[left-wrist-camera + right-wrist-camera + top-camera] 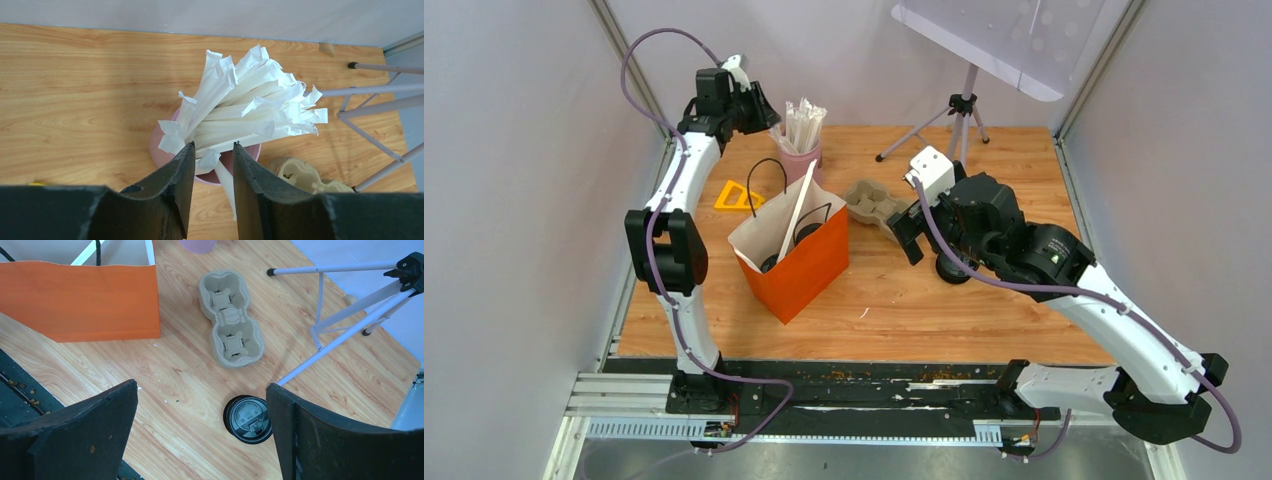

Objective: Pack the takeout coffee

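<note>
The orange paper bag (809, 265) stands open left of centre; it also shows in the right wrist view (80, 300). Dark round shapes (772, 263) lie inside it, and I cannot tell whether they are the coffee cups' lids. No coffee cup shows outside the bag. A long white wrapped stick (796, 215) leans out of the bag. My left gripper (769, 118) hangs over the pink cup (155, 145) of white sticks (240, 110), jaws a little apart (212, 147), with one stick hanging loose between them. My right gripper (201, 387) is wide open and empty above the table (909, 238).
A cardboard two-cup carrier (231, 320) lies empty right of the bag (871, 200). A bare black lid (248, 419) lies flat on the table by my right finger. A tripod (961, 110) stands at the back right. A yellow triangle (739, 195) lies behind the bag.
</note>
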You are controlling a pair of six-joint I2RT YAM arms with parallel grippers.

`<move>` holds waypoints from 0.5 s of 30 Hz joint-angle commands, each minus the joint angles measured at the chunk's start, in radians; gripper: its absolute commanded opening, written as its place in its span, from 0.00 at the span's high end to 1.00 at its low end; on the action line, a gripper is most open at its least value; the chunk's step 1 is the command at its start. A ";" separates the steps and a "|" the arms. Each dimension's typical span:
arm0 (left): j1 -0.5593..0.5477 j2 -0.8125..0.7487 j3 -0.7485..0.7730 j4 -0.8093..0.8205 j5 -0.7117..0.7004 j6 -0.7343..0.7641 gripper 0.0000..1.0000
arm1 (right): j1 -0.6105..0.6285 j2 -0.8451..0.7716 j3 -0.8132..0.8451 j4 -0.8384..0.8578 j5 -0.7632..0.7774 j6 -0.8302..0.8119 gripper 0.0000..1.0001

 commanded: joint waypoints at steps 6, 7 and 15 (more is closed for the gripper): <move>-0.009 -0.014 -0.004 0.009 0.021 0.021 0.61 | -0.003 -0.045 0.006 0.032 0.016 0.001 0.00; -0.011 -0.016 -0.005 0.007 0.021 0.023 0.61 | -0.002 -0.048 0.007 0.029 0.017 0.002 0.00; -0.020 -0.020 -0.004 -0.011 0.003 0.067 0.60 | -0.003 -0.065 0.013 0.012 0.036 -0.008 0.00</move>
